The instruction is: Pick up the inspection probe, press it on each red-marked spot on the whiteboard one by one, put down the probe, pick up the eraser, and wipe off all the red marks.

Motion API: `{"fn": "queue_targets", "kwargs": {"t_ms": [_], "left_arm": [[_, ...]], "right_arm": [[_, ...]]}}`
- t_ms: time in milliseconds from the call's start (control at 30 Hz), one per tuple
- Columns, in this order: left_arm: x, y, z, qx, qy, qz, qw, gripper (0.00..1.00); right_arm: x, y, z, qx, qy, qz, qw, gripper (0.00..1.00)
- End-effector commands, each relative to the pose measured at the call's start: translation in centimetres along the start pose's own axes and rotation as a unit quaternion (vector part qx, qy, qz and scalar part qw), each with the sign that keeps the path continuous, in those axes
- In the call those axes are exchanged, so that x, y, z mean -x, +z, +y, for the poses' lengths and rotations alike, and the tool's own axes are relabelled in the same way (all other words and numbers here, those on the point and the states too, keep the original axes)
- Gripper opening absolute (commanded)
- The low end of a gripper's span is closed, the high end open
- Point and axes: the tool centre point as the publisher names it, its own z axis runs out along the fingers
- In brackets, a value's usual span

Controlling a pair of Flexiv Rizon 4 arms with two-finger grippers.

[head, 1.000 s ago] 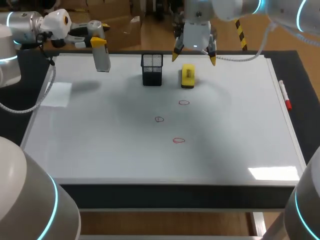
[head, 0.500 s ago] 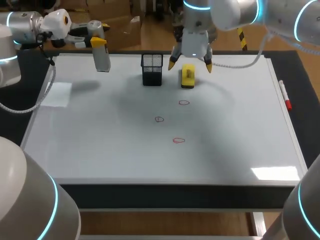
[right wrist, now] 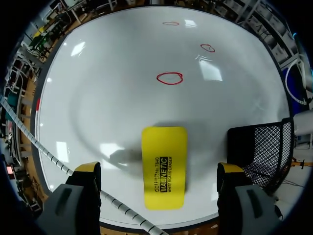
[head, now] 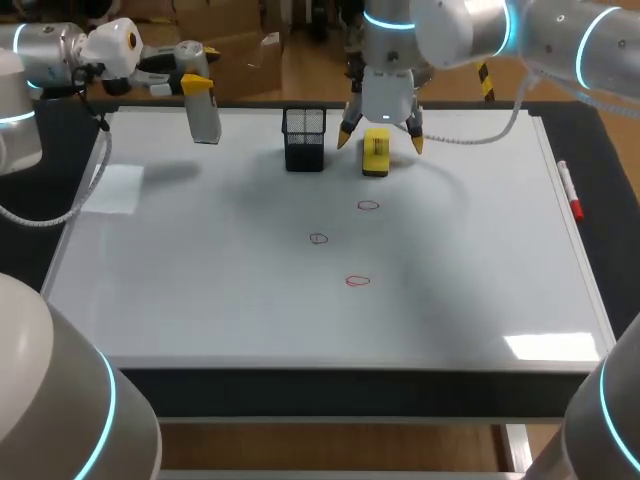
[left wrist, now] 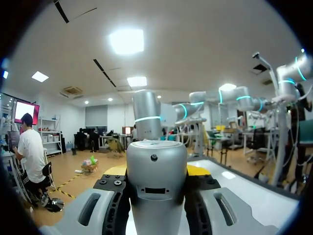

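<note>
Now holding the right gripper (head: pixel 381 142) at the upper middle of the frame, wide open, straddling the eraser (head: pixel 375 152) and touching it with neither yellow tip. Seeing through the right wrist view the eraser lying flat on the whiteboard (head: pixel 200 290) between the spread fingers, with bare board on either side of it. Noting the black mesh basket (head: pixel 304 140) just left of the eraser, apart from it. Counting three red marks (head: pixel 318 238) in the middle of the frame, below the eraser, all unwiped. Gripping the probe (head: pixel 204 118) in the left gripper (head: pixel 195 82) at the upper left of the frame, clamping it from both sides and holding it upright off the board. Spotting a red marker (head: pixel 569 190) lying along the board's right edge and a patch of reflected light at the left.
</note>
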Motion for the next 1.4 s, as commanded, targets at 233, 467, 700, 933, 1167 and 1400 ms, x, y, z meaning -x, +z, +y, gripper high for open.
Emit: {"fn": "queue_targets", "kwargs": {"t_ms": [233,467,700,933,1167,1400], "left_arm": [[0.0,0.0,-0.1,0.000,0.000,0.001,1.000,0.00],[0.0,0.0,-0.1,0.000,0.000,0.001,1.000,0.00],[0.0,0.0,-0.1,0.000,0.000,0.001,1.000,0.00],[0.0,0.0,-0.1,0.000,0.000,0.001,1.000,0.00],[0.0,0.0,-0.1,0.000,0.000,0.001,1.000,0.00],[0.0,0.0,-0.1,0.000,0.000,0.001,1.000,0.00]], "right_arm": [[-0.1,0.4,-0.5,0.002,0.008,0.002,1.000,0.84],[-0.4,0.3,-0.3,0.000,0.014,0.006,1.000,0.00],[-1.6,-1.5,0.4,-0.014,0.063,0.006,0.998,0.00],[-4.7,-3.4,0.9,-0.030,0.150,0.006,0.988,0.00],[-8.3,-4.3,2.1,-0.033,0.240,0.000,0.970,0.00],[-11.7,-4.0,3.9,-0.030,0.312,-0.016,0.950,0.00]]}}
